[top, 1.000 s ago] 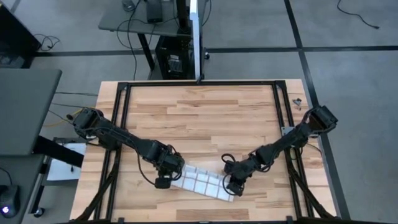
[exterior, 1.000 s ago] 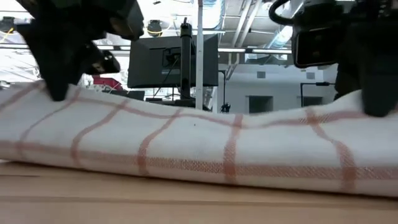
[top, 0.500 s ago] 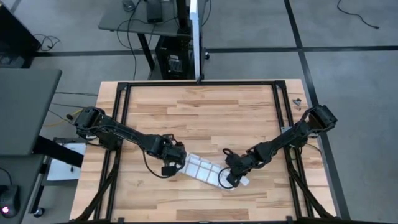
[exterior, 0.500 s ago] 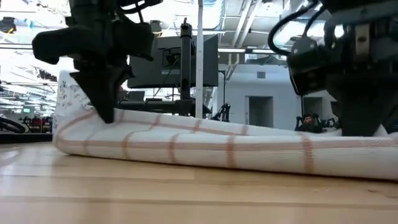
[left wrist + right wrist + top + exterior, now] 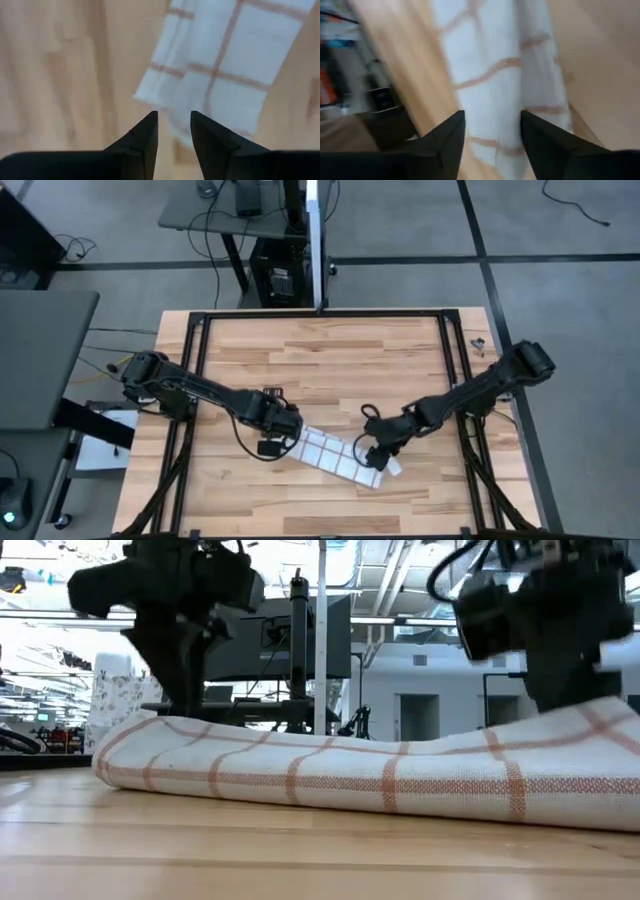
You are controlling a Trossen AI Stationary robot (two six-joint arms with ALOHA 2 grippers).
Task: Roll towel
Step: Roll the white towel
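1. Left gripper (image 5: pixel 283 435) sits at the towel's left end, near the front middle of the table (image 5: pixel 330 360). In its wrist view the fingers (image 5: pixel 142 140) stand a narrow gap apart with only bare wood and the towel edge showing between them. Nothing looks pinched.
2. Right gripper (image 5: pixel 377 452) sits over the towel's right end. Its wrist view shows the fingers (image 5: pixel 447 135) spread wider, with cloth visible through the gap. They straddle the cloth; can't tell if the tips touch it.
3. In the low view both grippers come down from above, the left gripper (image 5: pixel 185 690) behind the towel's left end and the right gripper (image 5: pixel 560 690) at its raised right part. Contact is hidden there.
4. Towel (image 5: pixel 335 455) is a long narrow band, lying at a slant from upper left to lower right between the two grippers. It is white with a thin red-brown grid.
5. From the low view the towel (image 5: pixel 350 775) reads as a flattened, layered bundle, with a rounded fold at the left end. It dips in the middle and rises toward the right.
6. A small white flap sticks out at the towel's right end in the high view, just beside the right gripper.
7. In the left wrist view the towel (image 5: pixel 225 65) end looks loose and slightly wavy.
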